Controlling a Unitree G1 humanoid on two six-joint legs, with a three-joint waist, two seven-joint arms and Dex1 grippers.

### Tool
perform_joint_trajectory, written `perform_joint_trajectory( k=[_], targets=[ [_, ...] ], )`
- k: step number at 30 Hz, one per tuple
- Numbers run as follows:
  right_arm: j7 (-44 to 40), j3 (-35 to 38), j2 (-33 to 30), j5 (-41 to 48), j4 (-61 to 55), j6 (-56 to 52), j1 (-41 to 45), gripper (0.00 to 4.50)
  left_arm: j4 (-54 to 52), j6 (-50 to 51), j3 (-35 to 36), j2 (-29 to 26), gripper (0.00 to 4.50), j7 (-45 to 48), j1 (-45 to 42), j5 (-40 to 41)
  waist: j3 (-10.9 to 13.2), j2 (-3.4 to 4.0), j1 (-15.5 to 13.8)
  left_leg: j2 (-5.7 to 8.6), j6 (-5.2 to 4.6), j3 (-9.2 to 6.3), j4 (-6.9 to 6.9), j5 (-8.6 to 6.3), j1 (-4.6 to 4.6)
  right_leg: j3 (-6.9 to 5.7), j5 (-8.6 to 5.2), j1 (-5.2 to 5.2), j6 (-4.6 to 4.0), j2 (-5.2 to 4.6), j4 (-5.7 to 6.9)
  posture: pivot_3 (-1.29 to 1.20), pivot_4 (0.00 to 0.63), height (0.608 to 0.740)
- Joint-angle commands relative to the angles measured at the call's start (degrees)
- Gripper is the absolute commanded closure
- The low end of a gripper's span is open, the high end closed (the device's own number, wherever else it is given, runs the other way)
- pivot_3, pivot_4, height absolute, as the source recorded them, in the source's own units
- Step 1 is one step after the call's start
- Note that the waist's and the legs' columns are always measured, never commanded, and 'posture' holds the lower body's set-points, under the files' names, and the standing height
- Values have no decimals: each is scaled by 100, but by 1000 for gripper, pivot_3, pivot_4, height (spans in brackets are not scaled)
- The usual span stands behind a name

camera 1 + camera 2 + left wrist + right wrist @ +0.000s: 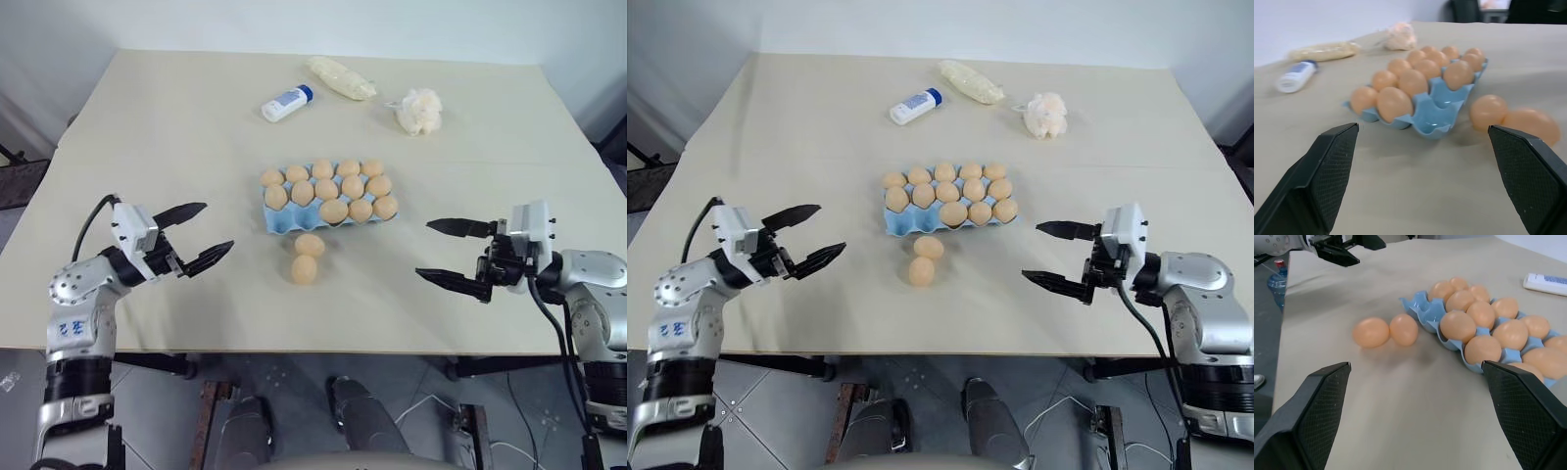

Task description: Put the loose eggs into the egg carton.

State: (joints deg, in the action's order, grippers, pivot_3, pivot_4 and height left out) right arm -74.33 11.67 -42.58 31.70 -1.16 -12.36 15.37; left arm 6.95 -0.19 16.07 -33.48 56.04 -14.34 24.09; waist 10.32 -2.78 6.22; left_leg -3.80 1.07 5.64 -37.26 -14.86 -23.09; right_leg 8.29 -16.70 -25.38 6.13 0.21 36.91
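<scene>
Hovering wide apart and empty, the fingers of the left gripper (194, 235) and the right gripper (451, 252) hang over the table (147, 117) on either side of the work, each well apart from any egg. Between them lie two loose eggs (307, 258), touching one another, just in front of the near edge of the egg carton (277, 221). The carton's near row has two empty cups at its left end; every other cup I can see holds an egg. So the step in hand looks like the start of a fresh pick, with two eggs left to place. The next move calls for one gripper to come inward and down over a single egg, its fingers straddling it without nudging the neighbour, which would probably roll. A gentle close is needed, then a short carry to an empty cup.
</scene>
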Motion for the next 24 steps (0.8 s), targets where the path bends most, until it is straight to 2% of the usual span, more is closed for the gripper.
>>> perform_joint_trajectory(
  k=[1,4,8,11,13,14,24],
  targets=[
    [-127,174,-158,115,19,57,-4,19,-1074,201,161,184,0,-620,569,98,0,0,-6,0,0,-2,-1,0,0,-1,0,1,0,-1,0,0,150,740],
    [-104,196,-195,149,38,-37,22,19,-1984,440,116,651,0,-1574,1205,-128,0,1,-11,-2,-1,-2,2,0,3,0,0,3,1,-17,0,0,150,740],
    [-161,201,-266,263,24,-165,46,19,-2767,875,-95,1165,0,-2573,1577,-400,1,-1,-34,13,-11,-8,-7,6,3,-3,5,11,9,-19,-3,0,150,740],
    [-233,157,-303,303,33,-221,94,19,-3045,1227,-315,1296,0,-2924,1695,-514,2,0,-44,21,-21,-11,-8,13,20,-2,0,38,0,-20,-26,0,150,740],
    [-360,158,-276,415,54,-226,176,19,-3134,1293,-452,1361,0,-3099,1712,-633,2,0,-23,20,-24,-8,4,14,63,-1,-11,95,-25,-20,-70,0,150,740],
    [-398,139,-298,401,70,-229,208,19,-3174,1312,-531,1381,0,-3161,1713,-691,2,0,-15,19,-24,-8,12,14,77,1,-28,116,-69,-20,-96,0,150,740],
    [-527,-8,-338,281,238,-300,533,19,-3429,1556,-1643,2182,0,-4139,1662,-1410,2,0,-2,23,-54,-7,24,1,91,-4,-14,158,-46,-61,-146,0,150,740]
  ],
)
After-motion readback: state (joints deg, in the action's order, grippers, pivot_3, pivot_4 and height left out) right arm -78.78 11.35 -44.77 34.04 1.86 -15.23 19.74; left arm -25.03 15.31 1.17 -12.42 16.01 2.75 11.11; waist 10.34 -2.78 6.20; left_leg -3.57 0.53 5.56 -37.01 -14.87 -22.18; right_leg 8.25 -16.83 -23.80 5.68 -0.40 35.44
